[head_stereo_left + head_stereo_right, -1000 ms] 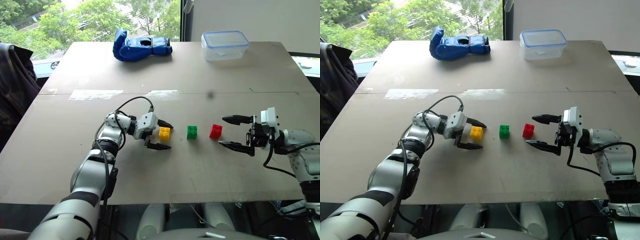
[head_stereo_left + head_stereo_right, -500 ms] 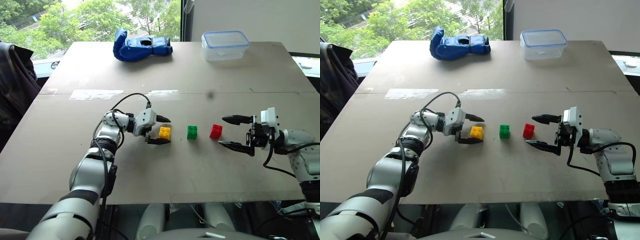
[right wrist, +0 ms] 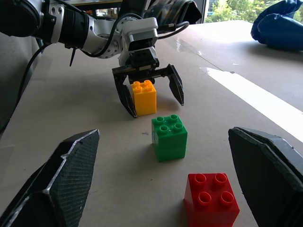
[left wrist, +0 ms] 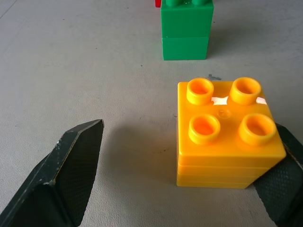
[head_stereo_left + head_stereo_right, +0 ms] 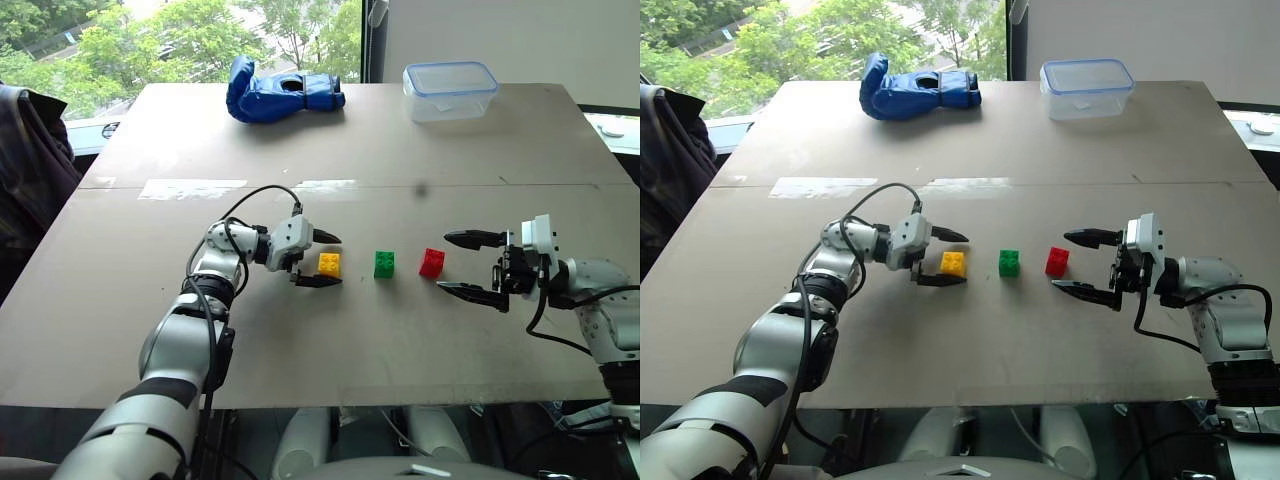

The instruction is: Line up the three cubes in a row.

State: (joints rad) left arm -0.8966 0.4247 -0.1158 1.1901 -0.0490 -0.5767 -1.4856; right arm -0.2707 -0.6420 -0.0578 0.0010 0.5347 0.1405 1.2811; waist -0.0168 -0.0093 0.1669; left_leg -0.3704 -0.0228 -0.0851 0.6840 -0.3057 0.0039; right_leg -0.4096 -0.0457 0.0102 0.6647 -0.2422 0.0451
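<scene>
Left gripper [image 5: 322, 260] is open around the yellow cube [image 5: 329, 265], one finger touching its side. Right gripper [image 5: 470, 265] is open too, near the red cube [image 5: 432, 263]. Green cube [image 5: 384, 264] sits between them, roughly in line. We'd nudge gently and avoid twisting yellow.

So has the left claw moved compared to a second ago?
Yes. The left claw has shifted slightly toward the table's far edge, judged against the yellow cube, which stayed put.

Grey table [image 5: 400, 140] beside leafy window [image 5: 150, 40]
</scene>
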